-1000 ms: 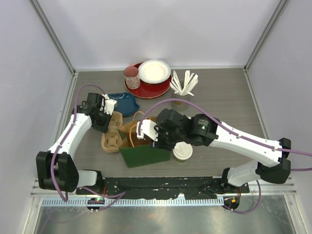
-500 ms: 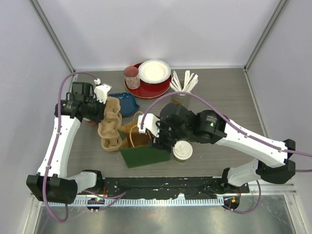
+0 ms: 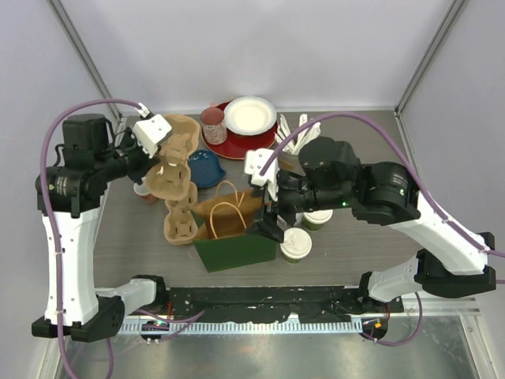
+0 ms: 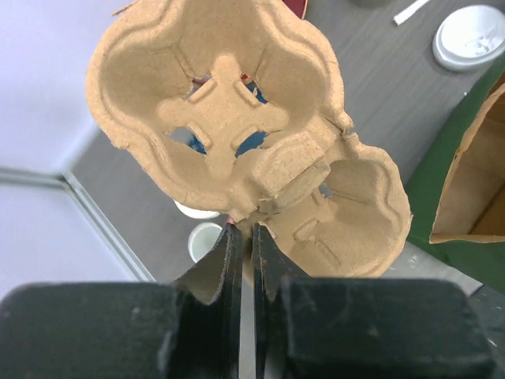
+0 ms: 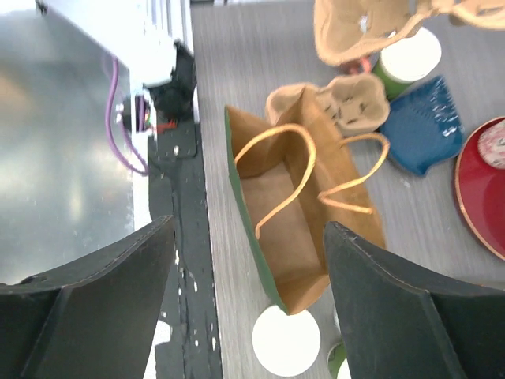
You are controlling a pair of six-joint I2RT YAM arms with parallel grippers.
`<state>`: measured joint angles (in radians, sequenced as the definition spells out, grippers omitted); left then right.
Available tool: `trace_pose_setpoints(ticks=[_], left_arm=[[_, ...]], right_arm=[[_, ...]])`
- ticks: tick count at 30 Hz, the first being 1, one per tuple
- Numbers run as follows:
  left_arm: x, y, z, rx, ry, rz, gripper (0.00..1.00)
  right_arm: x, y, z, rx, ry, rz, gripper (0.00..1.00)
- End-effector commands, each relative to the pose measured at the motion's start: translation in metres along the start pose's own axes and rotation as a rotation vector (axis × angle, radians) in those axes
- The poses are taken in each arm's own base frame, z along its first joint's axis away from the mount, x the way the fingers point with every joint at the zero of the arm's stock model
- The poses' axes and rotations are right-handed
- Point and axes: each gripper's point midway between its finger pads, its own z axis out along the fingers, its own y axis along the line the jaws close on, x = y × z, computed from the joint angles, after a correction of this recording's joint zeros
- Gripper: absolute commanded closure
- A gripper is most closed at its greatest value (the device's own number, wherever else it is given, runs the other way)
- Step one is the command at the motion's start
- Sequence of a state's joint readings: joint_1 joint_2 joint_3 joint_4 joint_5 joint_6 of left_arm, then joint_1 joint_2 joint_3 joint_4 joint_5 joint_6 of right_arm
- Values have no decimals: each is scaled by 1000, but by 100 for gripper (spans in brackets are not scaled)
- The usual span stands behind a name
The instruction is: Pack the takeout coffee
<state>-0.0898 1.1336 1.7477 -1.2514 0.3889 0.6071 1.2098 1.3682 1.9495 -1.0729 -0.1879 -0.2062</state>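
Observation:
My left gripper [image 3: 148, 164] is shut on the edge of a brown cardboard cup carrier [image 3: 170, 151] and holds it in the air; in the left wrist view the jaws [image 4: 243, 230] pinch its rim [image 4: 237, 118]. A white-lidded takeout cup [image 3: 296, 243] stands right of the green paper bag [image 3: 230, 230], with a green cup [image 3: 318, 219] behind it. An open cup [image 5: 406, 57] stands below the lifted carrier. My right gripper [image 3: 272, 215] is open and empty above the bag's open mouth [image 5: 288, 221]; the white lid [image 5: 286, 341] shows between its fingers.
A second cardboard carrier [image 3: 180, 223] lies left of the bag. At the back are a red plate [image 3: 237, 146] bearing a white plate [image 3: 251, 115], a pink cup [image 3: 213, 125], a blue dish [image 3: 207, 167] and a holder of wooden stirrers [image 3: 297, 136].
My left arm has lifted the cardboard carrier off the table and swung it up toward the back. My right gripper has risen over the bag, uncovering the green cup.

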Motion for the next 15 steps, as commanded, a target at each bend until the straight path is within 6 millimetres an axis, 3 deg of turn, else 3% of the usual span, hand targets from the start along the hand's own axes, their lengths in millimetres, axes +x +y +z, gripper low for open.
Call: trace_pose_setpoints(ticks=[1, 4, 5, 6, 8, 9, 10, 15], left_arm=[[-37, -12, -19, 75, -113, 113, 100], [-54, -12, -19, 63, -134, 90, 100], [-61, -12, -21, 53, -140, 65, 100], [-63, -17, -17, 79, -129, 68, 100], [-71, -24, -23, 103, -129, 73, 100], [-73, -29, -15, 141, -113, 76, 100], [-82, -29, -22, 132, -129, 83, 100], [-86, -45, -21, 212, -129, 40, 100]], right_arm=[[-64, -31, -34, 200, -237, 74, 24], [-102, -61, -53, 370, -382, 138, 42], [-110, -70, -55, 413, -408, 138, 43], [-111, -75, -41, 424, -392, 133, 43], [-115, -87, -34, 477, -366, 97, 38], [-110, -94, -10, 495, -307, 79, 37], [-127, -94, -16, 506, -335, 53, 32], [-126, -111, 10, 567, -238, -93, 27]])
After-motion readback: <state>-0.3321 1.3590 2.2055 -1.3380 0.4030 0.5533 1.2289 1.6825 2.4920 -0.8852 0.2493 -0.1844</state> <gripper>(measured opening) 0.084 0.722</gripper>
